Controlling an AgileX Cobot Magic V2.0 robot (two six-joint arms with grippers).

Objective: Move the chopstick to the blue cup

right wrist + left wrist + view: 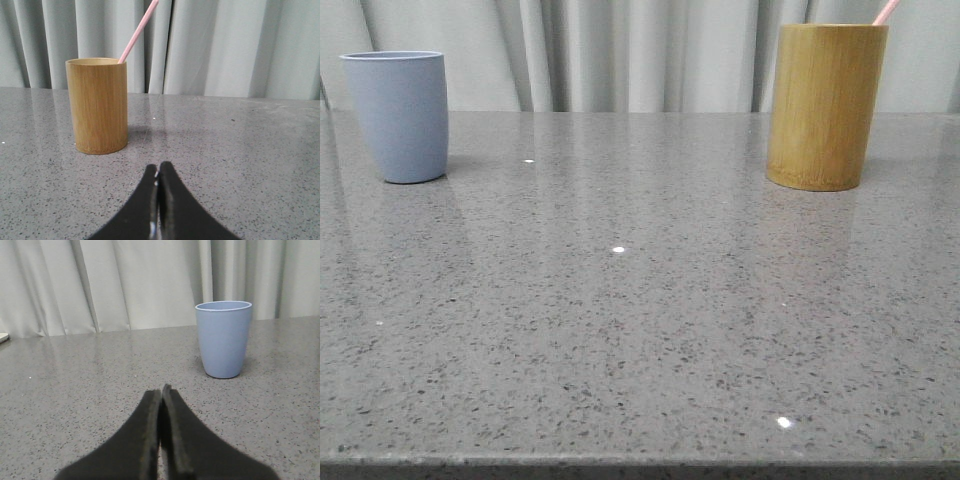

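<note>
Both claws are pressed fully together with nothing between their fingers. Seen from its own wrist camera, the left gripper [161,392] shows two black, wedge-shaped fingers meeting along a thin seam, hovering low over the grey speckled stone table [75,390]. Ahead of it and a little to one side stands the matte periwinkle-blue tapered cup [223,338], upright on the table, its mouth open and its inside not visible from this angle. The gripper is well apart from the cup.

The right gripper [159,170] looks the same from its wrist camera: black fingers closed tip to tip, holding nothing, low over the same stone surface. In front of it, off to one side, stands the tall tan bamboo cylinder holder [98,106], upright. A thin pale pink chopstick [138,31] leans out of the holder's mouth at a slant, rising past the upper edge of the picture; only its upper length shows, the rest hidden inside the holder. Whether one stick or two stands there cannot be told.

From the front camera, the blue cup [397,115] sits at the far left of the table and the bamboo holder [825,105] at the far right, well apart, with bare table between. The pink tip [886,11] pokes out of the holder's rim. Pale pleated curtains [620,50] hang behind the table. Neither arm appears in the front view
</note>
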